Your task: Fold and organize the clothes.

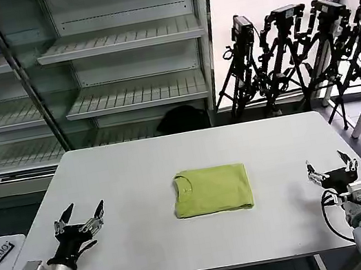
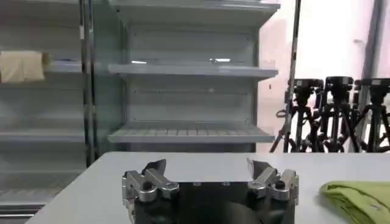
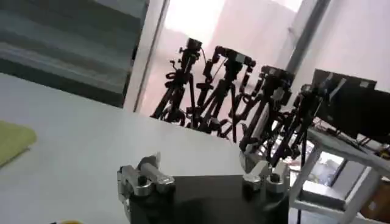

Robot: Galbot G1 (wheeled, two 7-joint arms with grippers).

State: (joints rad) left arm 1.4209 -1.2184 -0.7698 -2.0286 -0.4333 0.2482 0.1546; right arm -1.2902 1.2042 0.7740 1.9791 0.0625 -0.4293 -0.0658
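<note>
Now, with the T-shirt (image 1: 212, 189) folded square, keep your left gripper (image 1: 80, 218) and right gripper (image 1: 332, 168) spread, empty, well apart from it

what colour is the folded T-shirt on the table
Lime yellow-green T-shirt, plain on the visible side; the head view shows it best.

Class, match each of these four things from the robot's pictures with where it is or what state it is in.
Things:
1. T-shirt
2. left gripper
3. right gripper
4. tripods

Places or states:
A. open, near the table's left front edge
B. standing on the floor behind the table, to the right
C. folded, lying at the middle of the table
D. open, near the table's right front edge

Pairs: 1-C, 2-A, 3-D, 4-B
</note>
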